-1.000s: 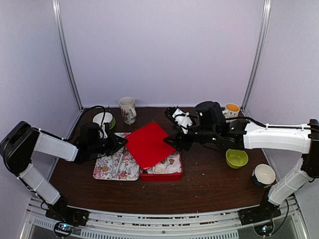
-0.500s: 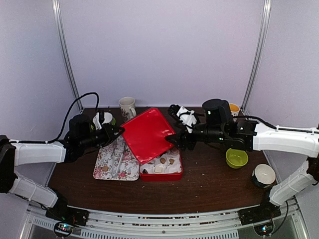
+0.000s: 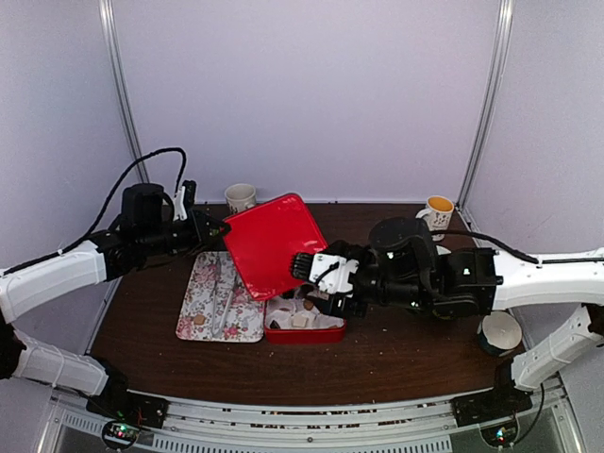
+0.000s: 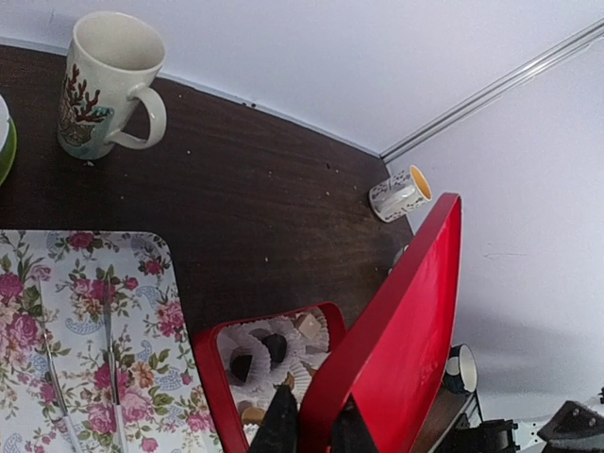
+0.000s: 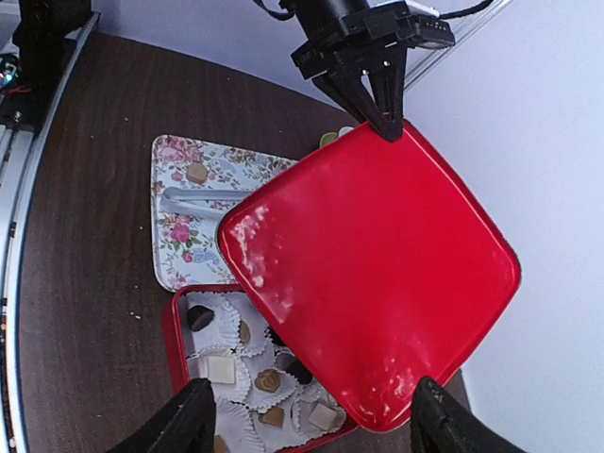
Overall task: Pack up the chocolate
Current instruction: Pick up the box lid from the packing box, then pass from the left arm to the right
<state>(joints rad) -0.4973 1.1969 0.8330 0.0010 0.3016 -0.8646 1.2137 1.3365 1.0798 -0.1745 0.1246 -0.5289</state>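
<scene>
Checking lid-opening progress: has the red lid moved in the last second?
Yes: the red lid has lifted back-left off the red box, pinched by the left hand.

Two mugs are standing: a cream coral-patterned mug [image 4: 106, 80] and a small white orange-lined mug [image 4: 401, 193]. One floral rectangular tray [image 5: 175, 250] is carrying one tan chocolate piece [image 5: 196, 173] and one pair of metal tongs [image 5: 203, 195]. One red square tin [image 5: 173, 330] is showing at least seven chocolate pieces [image 5: 269, 380] under one red square lid [image 5: 377, 264].
</scene>
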